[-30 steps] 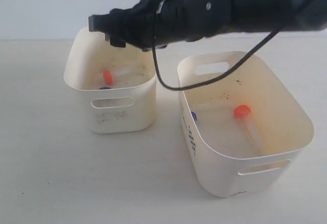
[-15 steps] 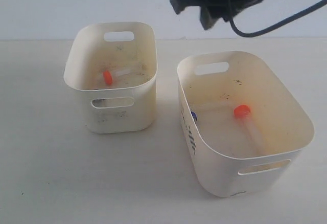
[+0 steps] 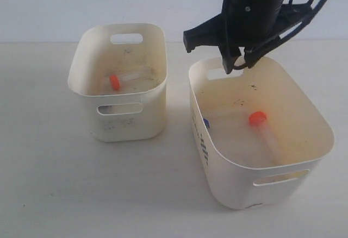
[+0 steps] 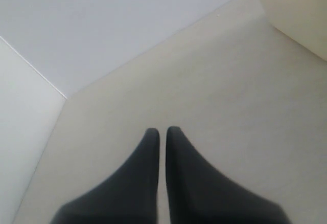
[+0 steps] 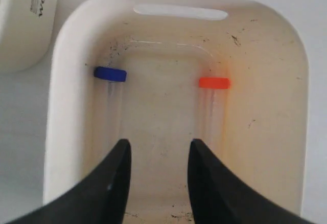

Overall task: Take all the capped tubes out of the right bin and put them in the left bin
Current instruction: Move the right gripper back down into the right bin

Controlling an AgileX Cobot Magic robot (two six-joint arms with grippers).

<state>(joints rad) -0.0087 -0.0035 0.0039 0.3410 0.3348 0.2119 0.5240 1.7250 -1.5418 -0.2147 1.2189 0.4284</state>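
Observation:
Two capped tubes lie in the right bin [image 3: 239,183], apart from each other: an orange-capped one [image 3: 258,118] and a blue-capped one whose cap [image 3: 206,123] peeks over the near-left wall. The right wrist view shows both on the floor of that bin [image 5: 66,40], blue cap [image 5: 110,74] and orange cap [image 5: 214,83]. My right gripper [image 3: 235,64] hangs above the bin's far end, open and empty [image 5: 159,147]. The left bin [image 3: 128,121] holds an orange-capped tube [image 3: 115,81]. My left gripper [image 4: 163,131] is shut and empty over bare table, out of the exterior view.
A black cable [image 3: 321,1] trails from the right arm above the right bin. A cream tub wall [image 4: 296,14] shows at the edge of the left wrist view. A white wall rises behind the table [image 3: 54,183].
The right arm has swung from over the left bin to the right and come down above the right bin's far end. Its jaws have narrowed somewhat but stay open.

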